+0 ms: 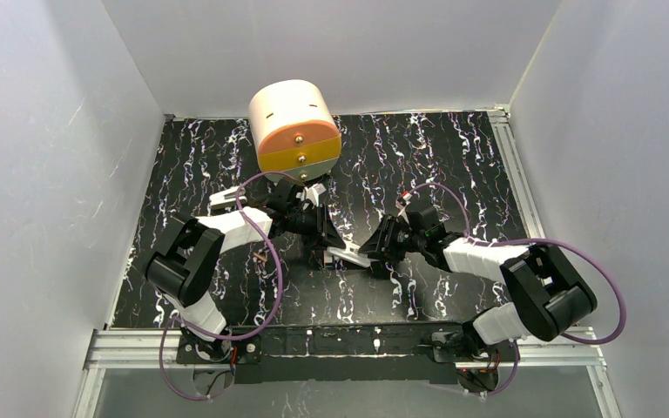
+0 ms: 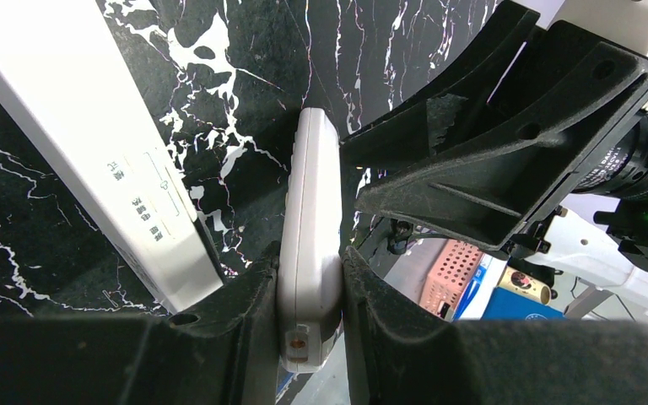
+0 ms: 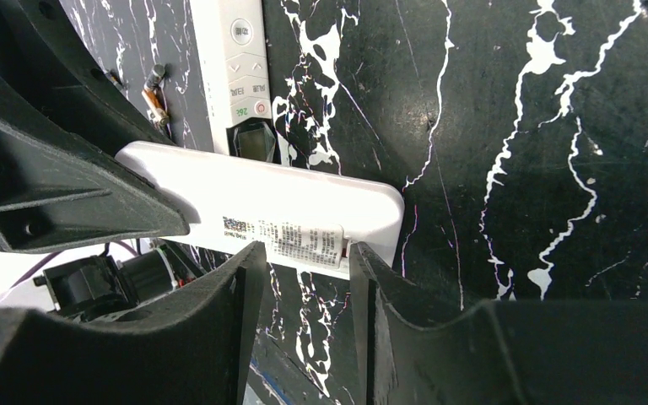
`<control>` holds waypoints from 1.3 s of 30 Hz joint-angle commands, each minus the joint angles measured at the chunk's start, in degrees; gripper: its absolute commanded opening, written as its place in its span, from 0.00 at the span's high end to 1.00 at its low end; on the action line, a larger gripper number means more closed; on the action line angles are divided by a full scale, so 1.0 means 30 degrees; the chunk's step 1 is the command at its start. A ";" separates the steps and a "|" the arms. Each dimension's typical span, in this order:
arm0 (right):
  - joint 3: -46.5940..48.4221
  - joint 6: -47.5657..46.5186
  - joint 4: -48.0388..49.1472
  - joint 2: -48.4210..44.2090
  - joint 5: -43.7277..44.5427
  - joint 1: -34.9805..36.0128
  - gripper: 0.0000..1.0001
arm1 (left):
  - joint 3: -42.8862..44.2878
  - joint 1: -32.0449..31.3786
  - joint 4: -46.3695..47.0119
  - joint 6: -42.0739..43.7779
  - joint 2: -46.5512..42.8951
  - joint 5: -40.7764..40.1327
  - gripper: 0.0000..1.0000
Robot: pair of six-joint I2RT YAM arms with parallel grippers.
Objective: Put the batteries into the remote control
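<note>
The remote control [image 1: 348, 255], a small white handset, is held off the table between both arms. My left gripper [image 1: 324, 244] is shut on its two broad sides near one end. It shows edge-on in the left wrist view [image 2: 312, 186], between the jaws of my left gripper [image 2: 308, 257]. My right gripper [image 1: 373, 252] is open. Its fingertips [image 3: 257, 253] rest at the handset's back [image 3: 219, 190], either side of a printed label. One coppery battery [image 3: 153, 93] lies on the table beyond the handset. The other battery lies near it.
A longer, narrower white remote [image 3: 240, 76] with buttons and a small screen lies on the black marbled table [image 1: 453, 165], close under the handset, and also shows in the left wrist view [image 2: 76, 143]. A white and orange drum [image 1: 294, 129] stands at the back. White walls enclose three sides.
</note>
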 commanded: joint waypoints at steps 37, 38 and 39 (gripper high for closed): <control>-0.3177 0.6409 1.6867 -0.0138 -0.2645 0.0264 0.50 | 0.0906 -0.1376 -0.5766 0.2101 0.1791 -0.5401 1.00; -0.3208 0.6341 1.6643 -0.0192 -0.2545 0.0233 0.50 | 0.0970 -0.1383 -0.5896 0.2125 0.1817 -0.5458 1.00; -0.3267 0.6317 1.6436 -0.0308 -0.2393 0.0210 0.50 | 0.1036 -0.1380 -0.5974 0.2157 0.1798 -0.5524 1.00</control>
